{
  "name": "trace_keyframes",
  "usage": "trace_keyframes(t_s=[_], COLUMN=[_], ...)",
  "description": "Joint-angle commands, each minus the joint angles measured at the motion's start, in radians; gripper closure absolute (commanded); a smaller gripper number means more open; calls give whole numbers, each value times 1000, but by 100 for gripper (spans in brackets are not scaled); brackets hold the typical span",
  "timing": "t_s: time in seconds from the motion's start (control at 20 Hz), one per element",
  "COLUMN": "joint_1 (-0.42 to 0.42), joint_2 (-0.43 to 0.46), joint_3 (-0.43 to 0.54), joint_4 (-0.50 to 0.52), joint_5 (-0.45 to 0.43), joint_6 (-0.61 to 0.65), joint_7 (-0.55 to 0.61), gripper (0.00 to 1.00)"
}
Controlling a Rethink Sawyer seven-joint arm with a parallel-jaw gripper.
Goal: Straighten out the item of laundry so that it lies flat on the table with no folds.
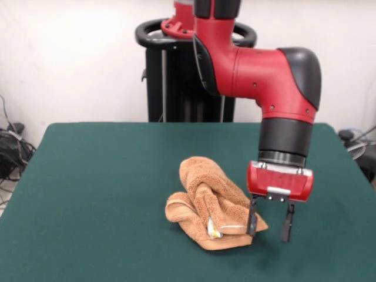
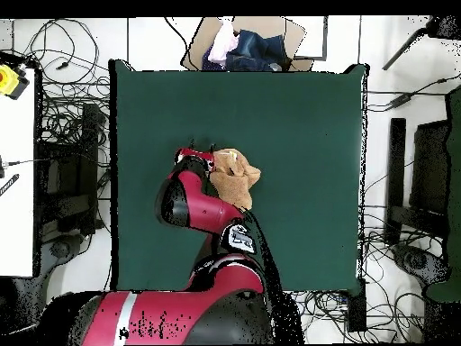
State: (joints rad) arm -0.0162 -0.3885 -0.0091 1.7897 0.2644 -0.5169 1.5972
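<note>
towel [image 1: 208,205] bunched mid-table [image 1: 88,194], open gripper [image 1: 269,223] at its edge

Even, diffuse indoor light fills the front view, and the white wall [image 1: 76,59] behind is bright, washed almost blank at upper left. The tabletop [image 1: 100,194] reads as a flat matte green with no glare. Soft sheen shows on the red arm [image 1: 258,73] shell. A faint, soft-edged shadow lies under the towel [image 1: 208,202] and below the end effector [image 1: 270,226], so light falls from above. Focus is mildly soft throughout. The overhead view is evenly lit, the floor pale, the towel's [image 2: 236,177] folds barely resolved.
</note>
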Motion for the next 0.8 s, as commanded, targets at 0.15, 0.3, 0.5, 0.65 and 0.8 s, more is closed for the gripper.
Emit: trace_keyframes(t_s=[0.15, 0.3, 0.5, 0.65, 0.8], joint_1=[37, 50, 78, 109, 166], joint_2=[-18, -33, -41, -42, -30], joint_3=[42, 32, 9, -8, -47], joint_4=[20, 42, 47, 60, 66], joint_5=[91, 106, 147, 198, 278], joint_6=[79, 96, 121, 155, 166], joint_7=[243, 241, 224, 215, 196], gripper=[0, 0, 0, 0, 0])
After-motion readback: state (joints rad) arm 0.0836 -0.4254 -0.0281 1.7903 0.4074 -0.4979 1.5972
